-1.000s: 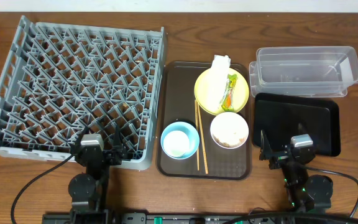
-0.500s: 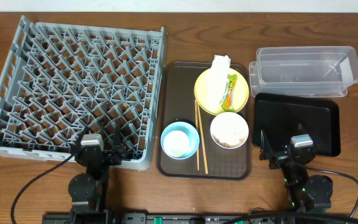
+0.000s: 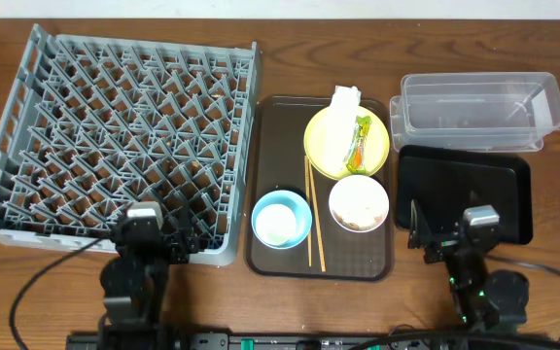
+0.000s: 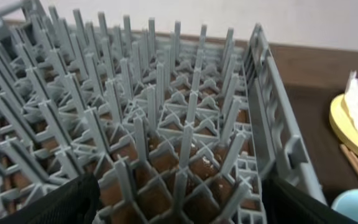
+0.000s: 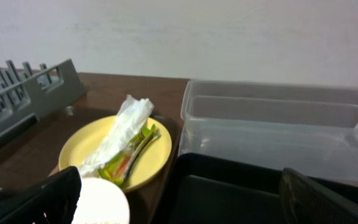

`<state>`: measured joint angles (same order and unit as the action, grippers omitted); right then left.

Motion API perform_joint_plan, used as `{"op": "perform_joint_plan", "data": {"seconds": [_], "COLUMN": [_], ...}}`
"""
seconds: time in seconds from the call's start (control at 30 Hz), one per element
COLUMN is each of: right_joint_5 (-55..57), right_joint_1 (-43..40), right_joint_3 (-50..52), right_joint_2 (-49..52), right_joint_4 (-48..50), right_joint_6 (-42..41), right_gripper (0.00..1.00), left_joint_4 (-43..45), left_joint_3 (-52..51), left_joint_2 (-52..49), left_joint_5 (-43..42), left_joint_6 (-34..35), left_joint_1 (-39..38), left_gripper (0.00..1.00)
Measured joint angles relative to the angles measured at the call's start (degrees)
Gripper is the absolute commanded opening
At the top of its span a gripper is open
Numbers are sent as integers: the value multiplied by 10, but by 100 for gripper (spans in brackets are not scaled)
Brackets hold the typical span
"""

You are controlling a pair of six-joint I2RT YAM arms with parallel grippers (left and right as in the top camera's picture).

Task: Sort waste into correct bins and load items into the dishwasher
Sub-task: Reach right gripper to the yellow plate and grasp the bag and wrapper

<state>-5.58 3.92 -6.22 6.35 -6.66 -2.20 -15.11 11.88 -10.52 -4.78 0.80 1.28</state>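
Left gripper (image 3: 185,234) sits low over the near right corner of the grey dish rack (image 3: 246,117). Jaws spread wide, nothing between them except rack pegs in the left wrist view, no grip on anything. The rack takes the left half of the table (image 3: 309,58) and holds no dishes.

Right gripper (image 3: 434,233) is over the near left corner of the black tray (image 3: 489,185). Jaws spread wide and empty, with one finger over the tray's left edge.

The black tray lies on the right side of the table with nothing in it. The clear tub (image 3: 406,97) is just behind it, and their edges look to be touching.

The brown serving tray (image 3: 272,146) is between the rack and the black tray.
- **Far right corner:** the yellow plate (image 3: 313,138), with the crumpled napkin (image 3: 338,122) across it, poking over the far rim. The green-and-orange wrapper (image 3: 360,141) lies on the plate just right of the napkin.
- **Near right:** the white bowl (image 3: 336,199), with beige crumbs (image 3: 360,220) inside.
- **Near left:** the light blue bowl (image 3: 261,209).
- **Between the bowls:** the chopsticks (image 3: 314,219) lie flat, running from the near edge up to the plate's rim.
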Motion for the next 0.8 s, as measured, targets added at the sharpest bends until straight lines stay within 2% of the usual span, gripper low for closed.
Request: {"op": "perform_joint_plan", "data": {"seconds": [0.2,0.43,0.67,0.8], "right_joint_5": [-2,-70,-122,-130], "right_joint_1": [0,0,6,12], "right_joint_3": [-117,-313,-527,-601], "right_joint_2": [138,375,599,689], "right_joint_4": [-35,-102,-285,-304], "right_joint_6": [-9,-13,-4,21], "right_gripper": [99,99,99,99], "left_joint_4": [-74,-166,-175,-175], "left_joint_3": [134,247,257,257], "left_joint_2": [-125,-262,-305,-306], "left_joint_5": [0,-4,-4,-5], "left_joint_6": [4,5,5,5], "left_joint_1": [0,0,0,0], "left_gripper": [87,86,86,87]}}
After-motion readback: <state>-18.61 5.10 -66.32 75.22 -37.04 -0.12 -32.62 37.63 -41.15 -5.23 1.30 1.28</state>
